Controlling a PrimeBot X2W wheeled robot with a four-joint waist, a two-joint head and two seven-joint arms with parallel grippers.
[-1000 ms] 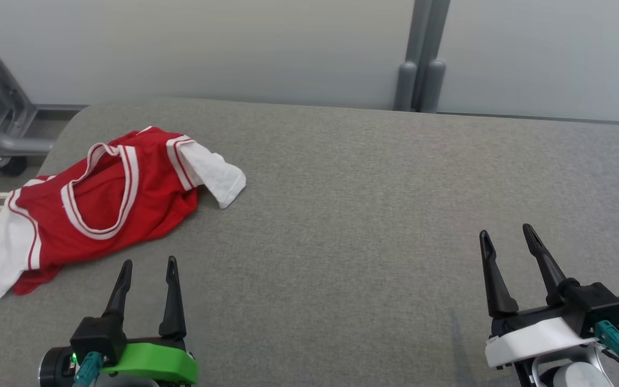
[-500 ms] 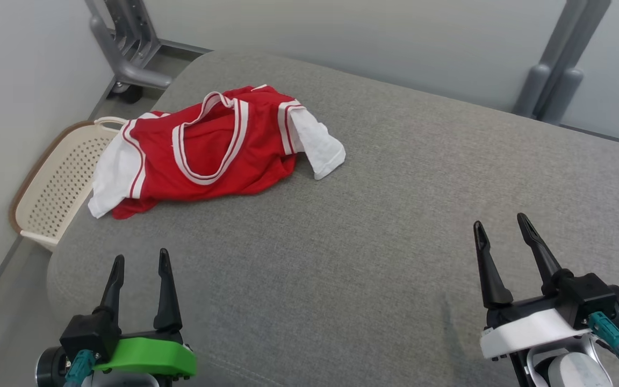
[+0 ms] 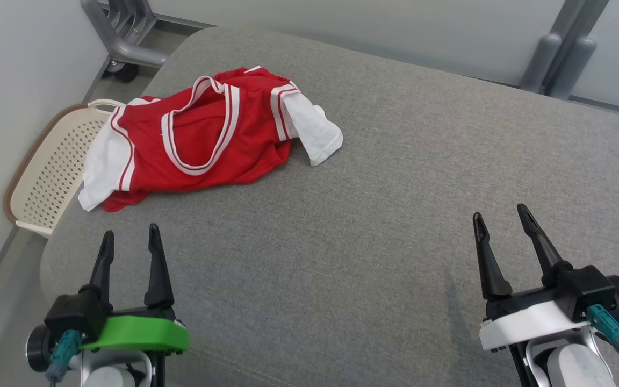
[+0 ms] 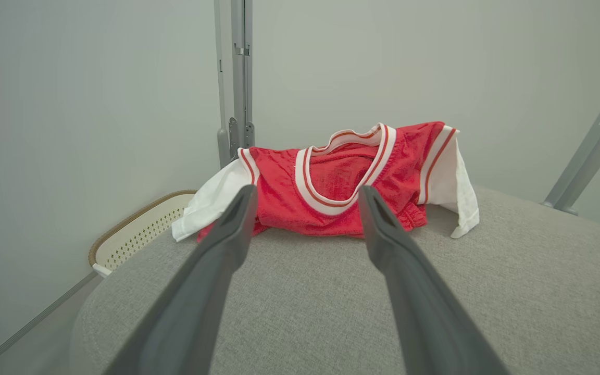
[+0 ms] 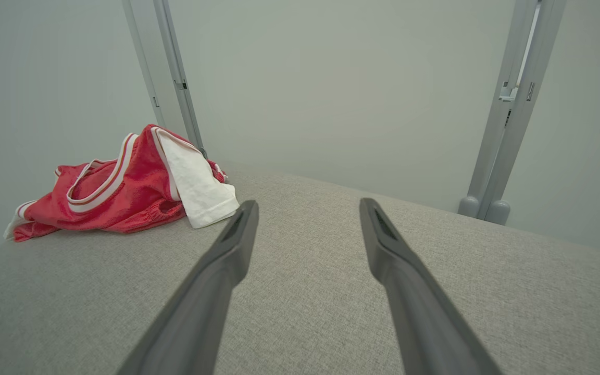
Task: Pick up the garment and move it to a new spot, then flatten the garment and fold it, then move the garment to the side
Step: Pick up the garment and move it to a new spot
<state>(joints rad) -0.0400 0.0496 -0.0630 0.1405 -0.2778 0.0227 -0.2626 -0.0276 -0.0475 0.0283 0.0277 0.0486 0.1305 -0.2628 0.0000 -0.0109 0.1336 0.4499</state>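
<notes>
The garment [image 3: 202, 140] is a red jersey with white sleeves and white-striped trim, lying crumpled at the far left of the grey padded table [image 3: 395, 188]. My left gripper [image 3: 129, 242] hovers open at the lower left, a short way in front of the garment, with nothing between its fingers. In the left wrist view the garment [image 4: 341, 182] lies straight ahead beyond the open left gripper [image 4: 305, 200]. At the lower right my right gripper [image 3: 500, 217] stands open and empty, far from the cloth. The right wrist view shows the garment [image 5: 123, 192] off to the left of the right gripper [image 5: 308, 208].
A cream perforated basket [image 3: 51, 172] stands on the floor beside the table's left edge, partly under the garment's sleeve. Grey metal frame legs [image 3: 121, 37] rise at the back left and posts [image 3: 567, 54] at the back right. A pale wall runs behind.
The head camera has turned left and tilted down, bringing the basket and the table's left edge into view. The garment has not moved. Both grippers stay open.
</notes>
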